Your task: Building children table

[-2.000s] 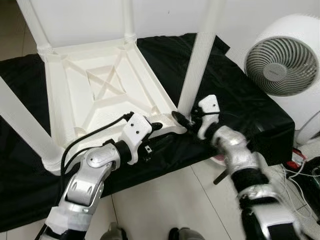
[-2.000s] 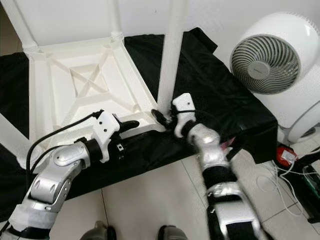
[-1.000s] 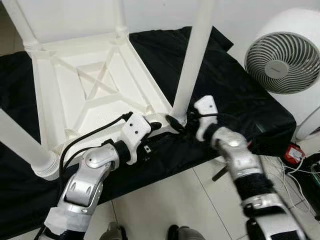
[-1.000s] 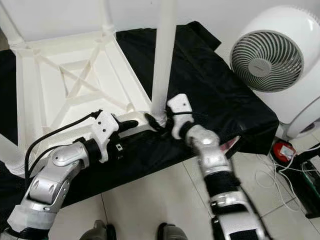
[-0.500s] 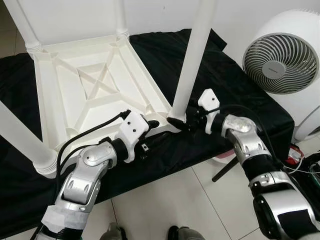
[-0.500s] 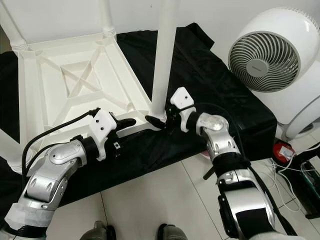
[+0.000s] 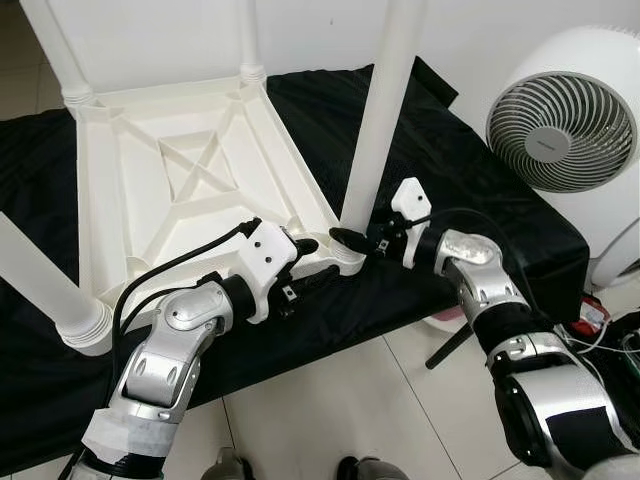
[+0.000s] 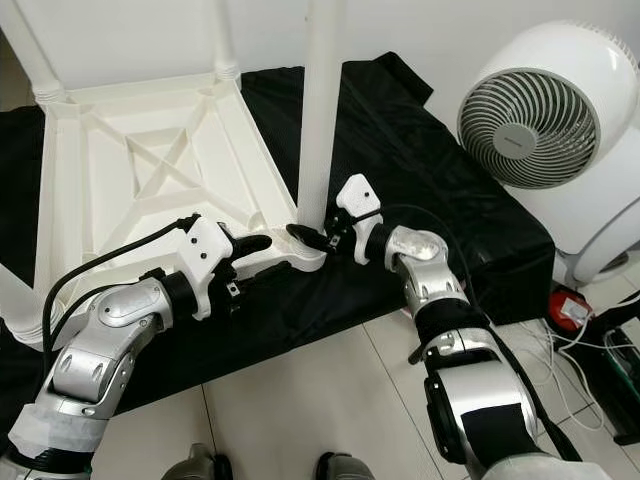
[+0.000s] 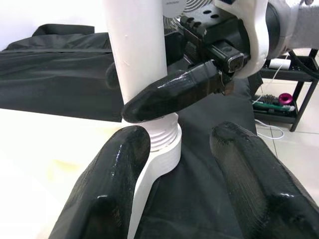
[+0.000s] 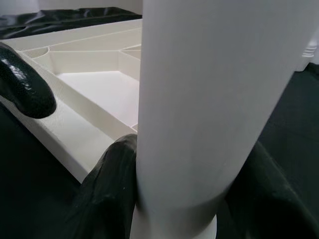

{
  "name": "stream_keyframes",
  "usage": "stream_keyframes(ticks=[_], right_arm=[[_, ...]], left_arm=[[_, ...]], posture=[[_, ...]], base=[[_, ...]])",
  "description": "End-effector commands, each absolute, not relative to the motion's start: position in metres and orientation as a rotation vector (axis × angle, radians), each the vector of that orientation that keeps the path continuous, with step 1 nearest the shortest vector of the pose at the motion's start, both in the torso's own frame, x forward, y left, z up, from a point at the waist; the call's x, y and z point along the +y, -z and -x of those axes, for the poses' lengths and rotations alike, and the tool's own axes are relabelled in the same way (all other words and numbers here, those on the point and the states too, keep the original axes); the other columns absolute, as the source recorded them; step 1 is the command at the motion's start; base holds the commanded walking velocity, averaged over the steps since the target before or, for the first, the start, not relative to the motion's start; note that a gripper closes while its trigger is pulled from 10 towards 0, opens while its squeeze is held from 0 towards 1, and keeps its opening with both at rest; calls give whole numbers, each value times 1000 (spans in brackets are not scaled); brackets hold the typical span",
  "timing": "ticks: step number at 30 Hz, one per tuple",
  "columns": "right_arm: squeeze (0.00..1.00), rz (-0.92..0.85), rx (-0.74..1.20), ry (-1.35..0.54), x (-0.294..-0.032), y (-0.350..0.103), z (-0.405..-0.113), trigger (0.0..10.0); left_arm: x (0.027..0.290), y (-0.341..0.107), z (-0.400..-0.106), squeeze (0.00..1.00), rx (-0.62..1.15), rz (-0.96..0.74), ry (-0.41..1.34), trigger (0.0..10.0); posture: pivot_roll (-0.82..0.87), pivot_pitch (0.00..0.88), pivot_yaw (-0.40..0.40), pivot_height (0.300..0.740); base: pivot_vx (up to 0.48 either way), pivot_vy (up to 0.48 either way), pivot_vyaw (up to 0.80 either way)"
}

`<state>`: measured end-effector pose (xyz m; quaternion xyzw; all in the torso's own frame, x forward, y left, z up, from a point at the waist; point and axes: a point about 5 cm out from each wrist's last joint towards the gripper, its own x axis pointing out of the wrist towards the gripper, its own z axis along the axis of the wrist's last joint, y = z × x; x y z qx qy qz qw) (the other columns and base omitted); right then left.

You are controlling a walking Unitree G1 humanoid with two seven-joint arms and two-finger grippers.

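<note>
White plastic table (image 7: 190,190) lies upside down on a black cloth (image 7: 480,190) spread over a low platform, underside ribs facing up, legs pointing at the ceiling. The near right leg (image 7: 380,110) stands upright in its corner socket at the table's front edge. Right gripper (image 7: 352,240) is at the base of that leg, its two black fingers one on each side of the round post and pressed against it, clamped on the leg just above the threaded collar; the right wrist view has the post between both fingers (image 10: 107,194). Left gripper (image 7: 318,262) sits at the same front corner of the table, just beside the socket, fingers spread on either side of the table's front rim; in the left wrist view one finger (image 9: 117,179) is against the rim of the socket, the other apart from it over the cloth. Another leg (image 7: 45,285) rises at the front left corner, and two more at the far corners. A round white fan (image 7: 565,120) stands to the right beyond the cloth. Pale tiled floor (image 7: 330,410) below, with cables and a small red item at the right edge.
</note>
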<state>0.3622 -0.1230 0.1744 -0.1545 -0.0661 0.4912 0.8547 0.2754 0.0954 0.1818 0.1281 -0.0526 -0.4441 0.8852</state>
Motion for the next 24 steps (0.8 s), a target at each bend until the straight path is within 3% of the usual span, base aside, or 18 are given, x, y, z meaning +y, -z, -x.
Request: stream_keyframes(ticks=[1,15,19,24], right_arm=[[0,310,-77,-1034,-123,-156,-357,0],[0,69,-38,-684,-109,-144,-354,0],[0,10,-50,-331,-77,-147,-336,0],[0,-55,-84,-414,-58,-157,-326,0]], left_arm=[[96,-180,-277,0,-108,-261,887,10000],[97,-178,-276,0,-97,-262,899,10000],[95,-177,-276,0,-92,-253,905,10000],[94,-177,-275,0,-91,-244,912,10000]], posture=[[-4,62,-11,740],[-10,77,-2,740],[-22,102,-6,740],[-22,110,4,740]], base=[[0,0,0],[0,0,0],[0,0,0],[0,0,0]])
